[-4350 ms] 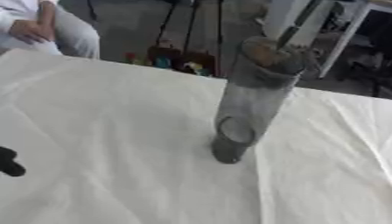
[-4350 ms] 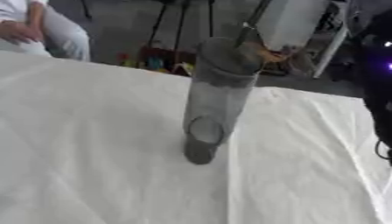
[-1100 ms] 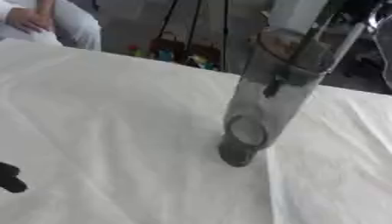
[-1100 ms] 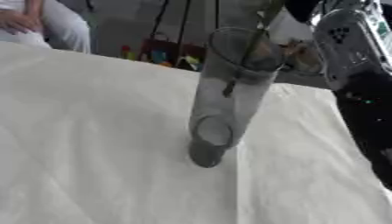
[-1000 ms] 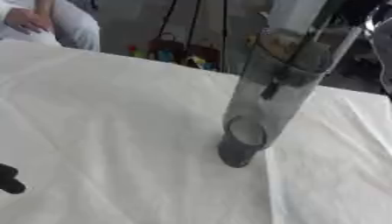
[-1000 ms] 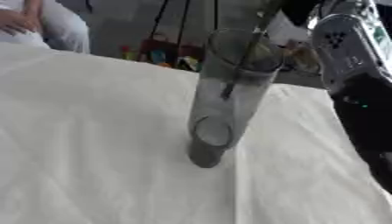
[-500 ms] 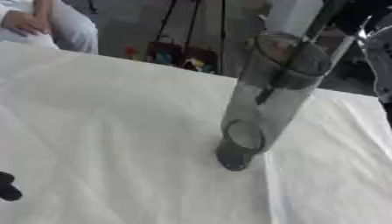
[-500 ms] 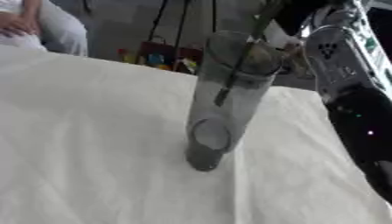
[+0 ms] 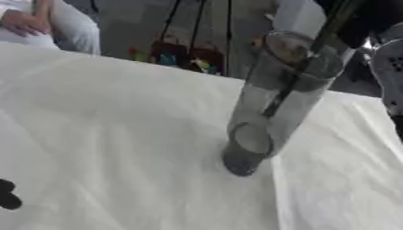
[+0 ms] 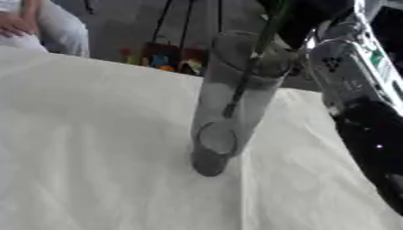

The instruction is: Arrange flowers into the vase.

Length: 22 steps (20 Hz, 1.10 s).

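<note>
Lowering the thin dark flower stem (image 10: 250,67) straight down the tall clear glass vase (image 10: 230,108) seems wise; the right hand's (image 10: 311,13) grasp is unclear.

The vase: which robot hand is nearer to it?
Right. The right hand is just above the vase's rim at the top, with a dark stem running into the vase. The left hand shows only as a dark bit at the lower left edge, far off.
</note>
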### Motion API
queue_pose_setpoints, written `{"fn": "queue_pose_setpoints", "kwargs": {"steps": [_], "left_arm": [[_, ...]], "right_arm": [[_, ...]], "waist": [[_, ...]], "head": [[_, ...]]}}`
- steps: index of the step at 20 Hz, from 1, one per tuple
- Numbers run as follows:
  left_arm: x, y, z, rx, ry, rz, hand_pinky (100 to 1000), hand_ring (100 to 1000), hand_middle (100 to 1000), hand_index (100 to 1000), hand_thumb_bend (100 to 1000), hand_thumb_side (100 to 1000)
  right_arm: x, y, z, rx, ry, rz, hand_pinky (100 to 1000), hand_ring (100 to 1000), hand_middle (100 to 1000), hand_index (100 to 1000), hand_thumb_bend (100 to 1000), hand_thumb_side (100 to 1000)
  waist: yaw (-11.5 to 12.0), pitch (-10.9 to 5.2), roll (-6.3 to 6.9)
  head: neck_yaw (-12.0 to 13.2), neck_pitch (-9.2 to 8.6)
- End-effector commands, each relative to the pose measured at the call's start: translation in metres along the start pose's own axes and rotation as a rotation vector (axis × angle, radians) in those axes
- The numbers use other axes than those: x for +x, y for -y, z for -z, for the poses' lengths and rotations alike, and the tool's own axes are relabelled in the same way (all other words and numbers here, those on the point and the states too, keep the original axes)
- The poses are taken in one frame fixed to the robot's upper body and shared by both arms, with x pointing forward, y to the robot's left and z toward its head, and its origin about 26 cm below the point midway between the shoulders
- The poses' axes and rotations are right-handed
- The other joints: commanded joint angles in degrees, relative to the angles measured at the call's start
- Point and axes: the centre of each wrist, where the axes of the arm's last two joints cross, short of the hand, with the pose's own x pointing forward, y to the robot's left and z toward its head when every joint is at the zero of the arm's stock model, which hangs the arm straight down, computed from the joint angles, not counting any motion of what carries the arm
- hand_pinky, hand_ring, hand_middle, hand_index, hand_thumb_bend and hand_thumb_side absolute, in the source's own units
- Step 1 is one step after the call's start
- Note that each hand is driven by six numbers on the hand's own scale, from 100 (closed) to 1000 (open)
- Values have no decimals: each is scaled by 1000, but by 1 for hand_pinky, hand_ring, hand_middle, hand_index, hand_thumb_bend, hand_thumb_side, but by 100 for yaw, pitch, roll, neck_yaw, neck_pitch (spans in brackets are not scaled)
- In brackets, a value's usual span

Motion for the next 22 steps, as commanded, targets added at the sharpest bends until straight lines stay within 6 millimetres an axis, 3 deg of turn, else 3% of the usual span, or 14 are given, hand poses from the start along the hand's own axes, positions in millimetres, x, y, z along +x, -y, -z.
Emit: {"fn": "queue_pose_setpoints", "kwargs": {"steps": [1,4,8,9,10,13,22], "left_arm": [[5,1,5,-9,27,-2,534,626,653,824,100,1000],[5,1,5,-11,26,-3,534,627,653,824,100,1000],[5,2,5,-13,24,-5,534,628,653,824,100,1000],[5,2,5,-13,24,-6,534,629,654,825,100,1000],[5,2,5,-13,24,-5,535,630,654,825,100,1000],[5,2,4,-13,23,-5,534,630,654,825,100,1000],[5,1,4,-13,19,-6,534,631,655,825,100,1000]], "right_arm": [[14,1,2,41,-8,-95,588,723,151,176,100,100],[14,2,1,56,-28,-144,622,756,267,173,100,100],[15,1,3,61,-22,-162,679,804,329,171,100,100],[15,1,3,62,-23,-165,747,844,360,169,100,100],[15,2,3,61,-24,-169,747,843,365,169,100,100],[16,3,3,57,-27,-191,921,962,462,168,100,100],[15,4,3,34,-41,-259,1000,1000,498,183,100,100]], "waist": [[-22,-146,36],[-29,-145,37],[-36,-147,41],[-36,-148,41],[-36,-149,41],[-42,-154,38],[-43,-171,22]], "head": [[-13,-71],[-14,-74],[-15,-73],[-13,-77],[-12,-80],[-9,-89],[0,-107]]}}
